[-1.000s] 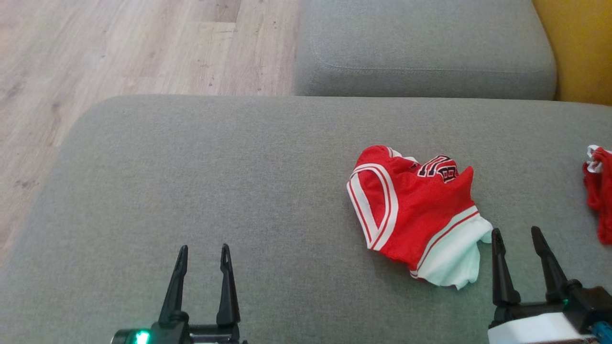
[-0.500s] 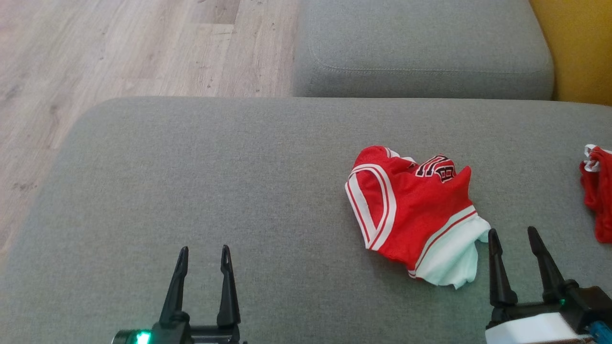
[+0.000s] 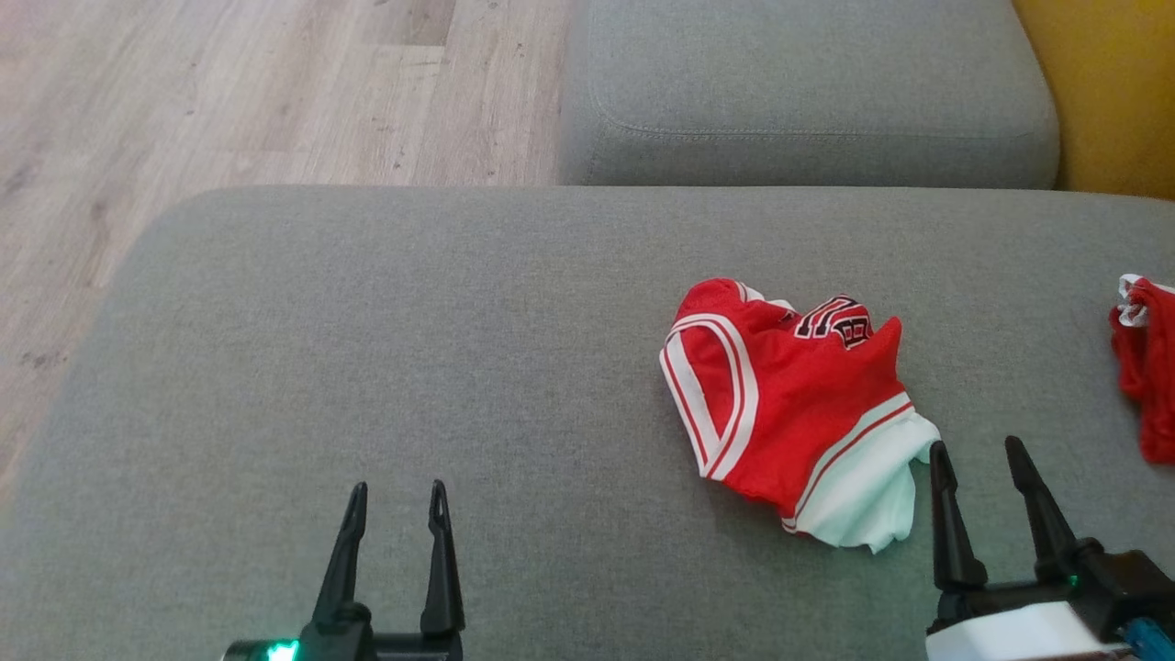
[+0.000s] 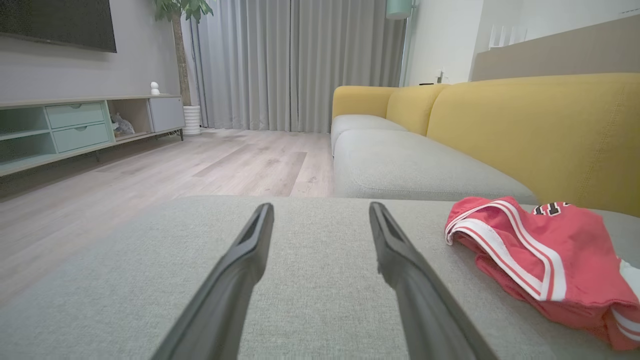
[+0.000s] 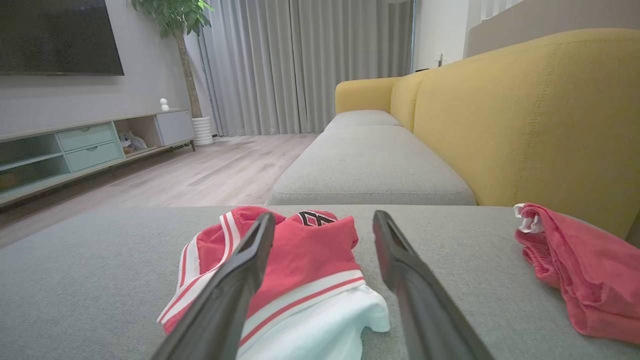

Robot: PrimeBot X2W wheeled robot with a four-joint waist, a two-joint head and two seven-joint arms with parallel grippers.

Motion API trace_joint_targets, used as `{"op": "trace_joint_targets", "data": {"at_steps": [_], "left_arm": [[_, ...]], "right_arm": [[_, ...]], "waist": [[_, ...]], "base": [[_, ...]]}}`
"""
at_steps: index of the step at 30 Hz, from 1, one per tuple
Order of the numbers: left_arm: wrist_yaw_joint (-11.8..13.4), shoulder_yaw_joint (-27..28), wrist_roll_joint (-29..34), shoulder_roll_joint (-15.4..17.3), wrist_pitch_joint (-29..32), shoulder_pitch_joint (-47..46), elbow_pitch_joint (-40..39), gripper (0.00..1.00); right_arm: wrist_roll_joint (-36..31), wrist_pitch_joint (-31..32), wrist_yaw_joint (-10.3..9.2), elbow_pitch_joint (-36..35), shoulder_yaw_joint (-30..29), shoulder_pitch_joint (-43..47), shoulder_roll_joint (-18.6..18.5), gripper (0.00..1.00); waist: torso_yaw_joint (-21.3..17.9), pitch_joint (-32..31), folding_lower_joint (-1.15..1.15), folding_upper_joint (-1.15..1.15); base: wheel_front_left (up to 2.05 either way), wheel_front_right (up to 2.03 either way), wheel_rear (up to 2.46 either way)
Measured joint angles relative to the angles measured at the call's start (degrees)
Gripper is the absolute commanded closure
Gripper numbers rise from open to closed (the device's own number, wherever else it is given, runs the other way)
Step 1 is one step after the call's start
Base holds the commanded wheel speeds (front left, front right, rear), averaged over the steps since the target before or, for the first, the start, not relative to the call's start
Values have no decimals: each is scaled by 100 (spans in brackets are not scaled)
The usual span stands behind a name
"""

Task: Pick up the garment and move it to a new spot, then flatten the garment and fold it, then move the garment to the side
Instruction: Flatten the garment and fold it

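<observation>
Garment [image 3: 789,404]: red jersey, white trim, dark lettering, crumpled on grey sofa seat [image 3: 367,349], right of centre in head view. Right jaws spread wide, empty, tips just beside garment's white hem; contact with cloth cannot be told. Left jaws spread wide, empty, low over bare seat, well apart from garment. Second red cloth [image 3: 1147,386] near seat's right edge, by yellow backrest [image 5: 525,115]. Wood floor [image 3: 229,92] beyond seat, on left

You see your left gripper [image 3: 398,488] and right gripper [image 3: 975,446] low in the head view, pointing forward, jaws spread wide.
</observation>
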Motion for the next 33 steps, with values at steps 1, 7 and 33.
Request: {"op": "trace_joint_targets", "data": {"at_steps": [1,7,33], "left_arm": [[-8,-3,0,0,0,0,32,0],[-221,-149,-167,5,0,-11,379,0],[-1464,-2649,-5108,-3,595,-2668,2424,0]], "right_arm": [[0,0,-1,-1,14,0,0,0],[-9,0,-1,-1,108,-2,0,0],[-120,0,-1,-197,113,-569,-71,0]], "waist": [[-5,10,0,0],[-104,72,0,0],[-1864,1227,1,0]], "base": [[0,0,0],[0,0,0],[0,0,0]]}}
